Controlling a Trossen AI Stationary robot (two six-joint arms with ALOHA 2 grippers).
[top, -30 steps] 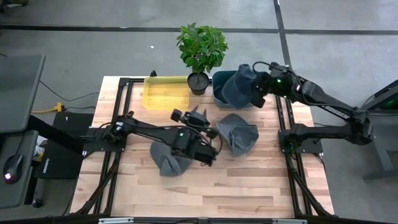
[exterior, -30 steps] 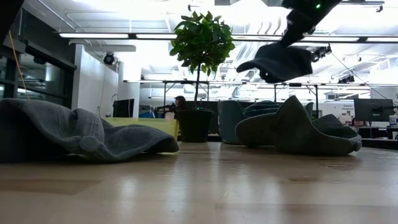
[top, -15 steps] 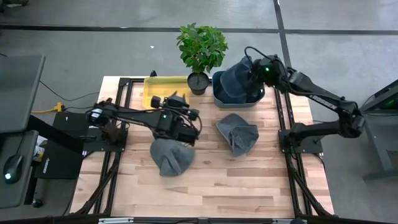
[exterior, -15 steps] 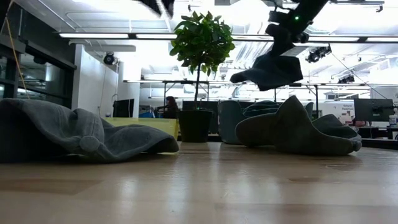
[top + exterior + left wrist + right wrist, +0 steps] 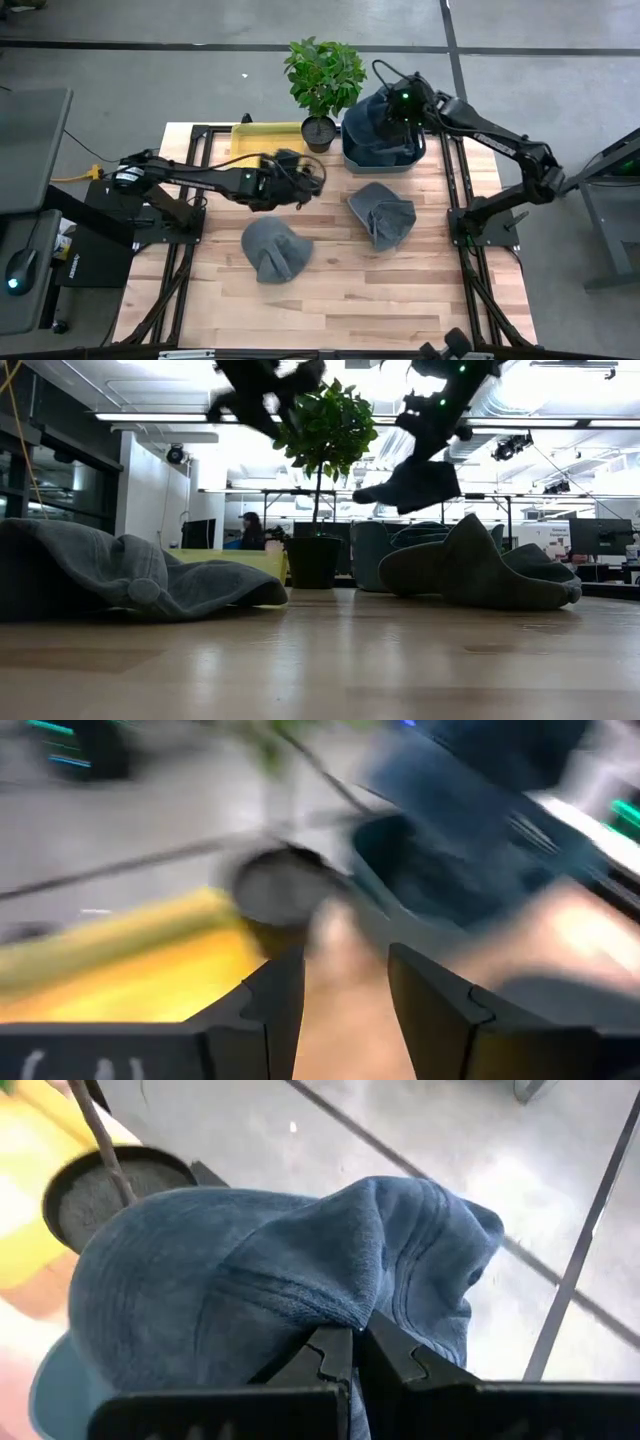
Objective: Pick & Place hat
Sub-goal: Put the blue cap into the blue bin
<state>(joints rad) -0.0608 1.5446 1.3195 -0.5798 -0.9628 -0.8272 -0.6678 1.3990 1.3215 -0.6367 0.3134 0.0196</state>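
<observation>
Right tool [image 5: 355, 1342]: fingers pinched tight on a fold of a blue-grey hat [image 5: 280, 1280], the fabric bunched between them. In the high view this held hat [image 5: 378, 125] hangs over the blue bin [image 5: 352, 158] at the far right of the worktop [image 5: 400, 290], beside the potted plant [image 5: 322, 80]. In the low view it hangs clear of the surface, above the bin.

Left tool [image 5: 345, 990]: fingers parted with a clear gap, nothing between them. In the high view it sits raised over the worktop's middle left, near the yellow tray [image 5: 262, 148].

Count of hats: three clearly seen. One in the right tool; two lying on the worktop — one grey hat [image 5: 274, 248] near centre-left, one second grey hat [image 5: 382, 213] to its right, well apart from each other. Further cloth shapes show in the bin in the low view; number cannot be told.

Count of containers: two, the yellow tray and the blue bin, either side of the plant's pot.

Hard to make out: left wrist view is smeared; only the pot, the yellow tray and the bin read as blurs. Bin contents in the high view are covered by the held hat. A person shows small and far off in the room behind, low view.
</observation>
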